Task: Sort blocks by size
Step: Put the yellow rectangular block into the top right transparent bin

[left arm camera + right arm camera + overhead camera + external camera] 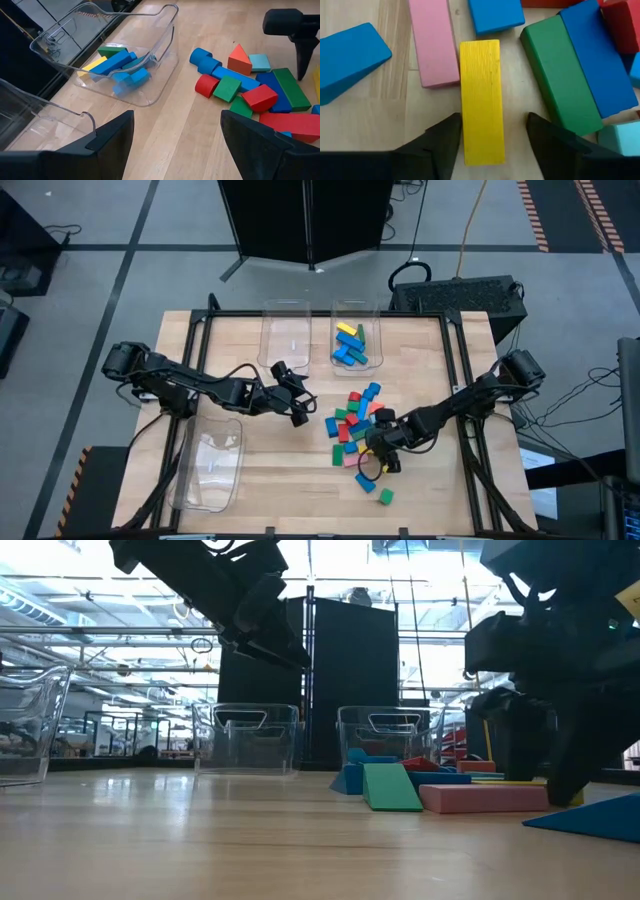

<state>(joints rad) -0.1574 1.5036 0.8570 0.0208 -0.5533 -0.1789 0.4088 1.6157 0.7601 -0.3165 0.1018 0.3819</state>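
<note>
From above, the right claw (pixel 383 452) sits low over the near edge of the loose pile of blocks (pixel 355 423) at the middle-right of the bench (pixel 440 490). The left claw (pixel 298 408) waits just left of that pile, so the right arm is the nearer one for whatever gets picked from the near edge. A far bin (pixel 356 340) already holds a few blue, yellow and green pieces; the near-left bin (pixel 208 462) looks empty.

At bench level, the right claw (pixel 545 755) reaches down to the surface among the pile, behind a pink block (pixel 480 798) and a green one (pixel 390 787). The left claw (pixel 262 635) hangs high, well off the wood.

From the left wrist, that claw's fingers (pixel 107 140) stand wide apart with nothing between them, aimed at the gap between the filled bin (pixel 160 65) and the pile.

From the right wrist comes the key relation: a long yellow block (pixel 480 100) lies flat directly between the spread fingers (pixel 442 135), its long axis running straight ahead from the wrist, so the 2 fingers face its 2 long sides. The claw is open and grips nothing yet. The pink block (pixel 434 42) lies parallel, touching or just beside one side; a green block (pixel 560 85) angles near the other. My read: closing squarely should catch the narrow width, though the pink neighbour crowds one finger.
</note>
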